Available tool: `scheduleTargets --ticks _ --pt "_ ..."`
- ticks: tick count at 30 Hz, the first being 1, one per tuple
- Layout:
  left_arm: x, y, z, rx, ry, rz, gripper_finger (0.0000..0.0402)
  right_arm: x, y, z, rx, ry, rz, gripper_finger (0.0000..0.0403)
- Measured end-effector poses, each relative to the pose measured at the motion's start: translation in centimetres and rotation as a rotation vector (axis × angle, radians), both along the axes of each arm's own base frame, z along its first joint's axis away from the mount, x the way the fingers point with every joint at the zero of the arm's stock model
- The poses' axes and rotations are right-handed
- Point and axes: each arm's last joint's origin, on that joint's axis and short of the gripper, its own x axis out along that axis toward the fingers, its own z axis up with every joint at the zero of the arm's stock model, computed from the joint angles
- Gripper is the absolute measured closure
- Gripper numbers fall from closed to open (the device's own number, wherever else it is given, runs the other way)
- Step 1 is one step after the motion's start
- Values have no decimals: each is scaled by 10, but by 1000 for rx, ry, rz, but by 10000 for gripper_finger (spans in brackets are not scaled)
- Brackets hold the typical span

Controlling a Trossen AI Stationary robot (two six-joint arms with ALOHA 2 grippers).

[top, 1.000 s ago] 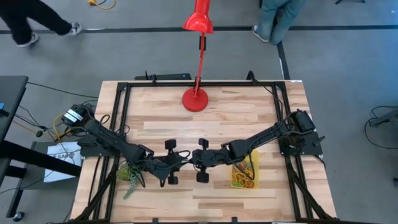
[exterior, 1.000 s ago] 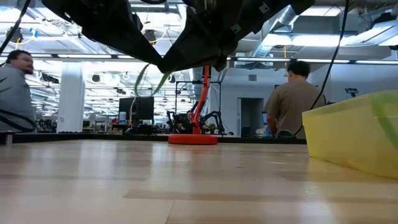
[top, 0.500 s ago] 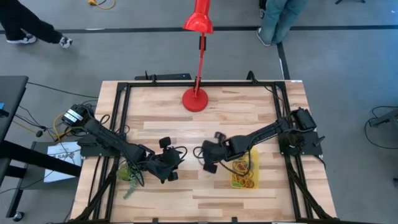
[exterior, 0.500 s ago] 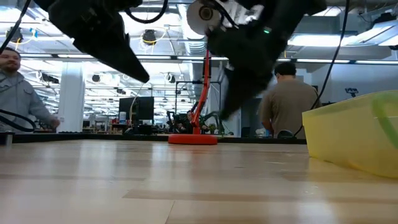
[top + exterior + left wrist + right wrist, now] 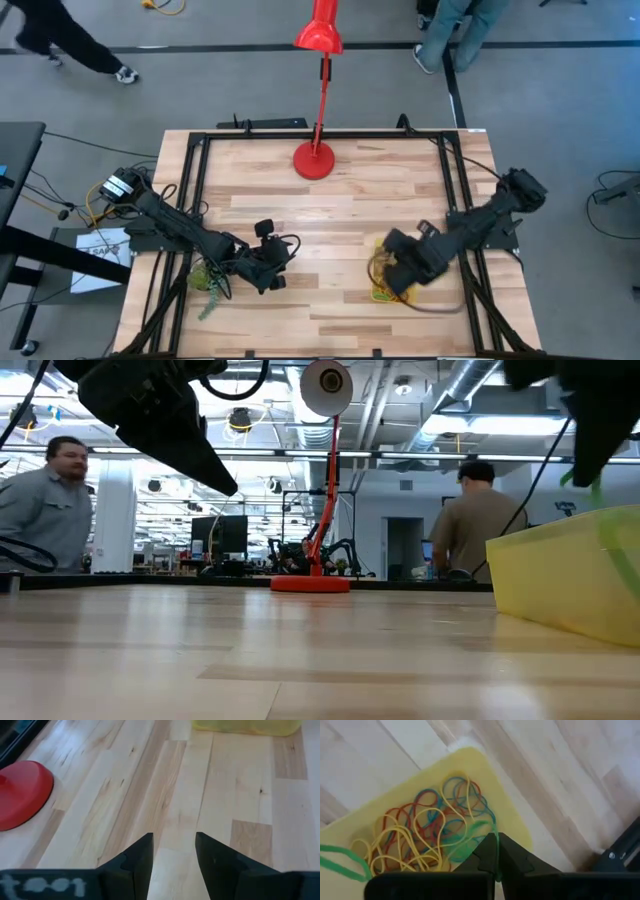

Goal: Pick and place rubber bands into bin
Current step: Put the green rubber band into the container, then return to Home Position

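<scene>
Light wood tabletop (image 5: 330,200), open office behind. Bin (image 5: 505,815) lower right in high view, long axis vertical there, rubber bands (image 5: 427,832) inside. Right pincer (image 5: 496,851) together over it, green band pinched. Left pincer (image 5: 172,851) apart, lower left.

Right gripper (image 5: 393,277) sits over the yellow bin (image 5: 381,291), hiding most of it; rubber bands still distinguishable. Left gripper (image 5: 272,262) over bare wood left of centre, beside a green plant (image 5: 206,288). Red lamp base (image 5: 314,159) near table's far edge.
</scene>
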Motion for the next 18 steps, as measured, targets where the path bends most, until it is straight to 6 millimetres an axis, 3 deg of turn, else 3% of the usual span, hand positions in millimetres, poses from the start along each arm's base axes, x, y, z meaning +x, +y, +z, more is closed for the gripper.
scheduleTargets --ticks 7,18 --pt "0 0 0 3 7 -6 262 -3 25 -16 -53 -37 15 358" --pt "-1 -2 -2 -28 65 -100 262 15 23 -47 -24 109 -46 283"
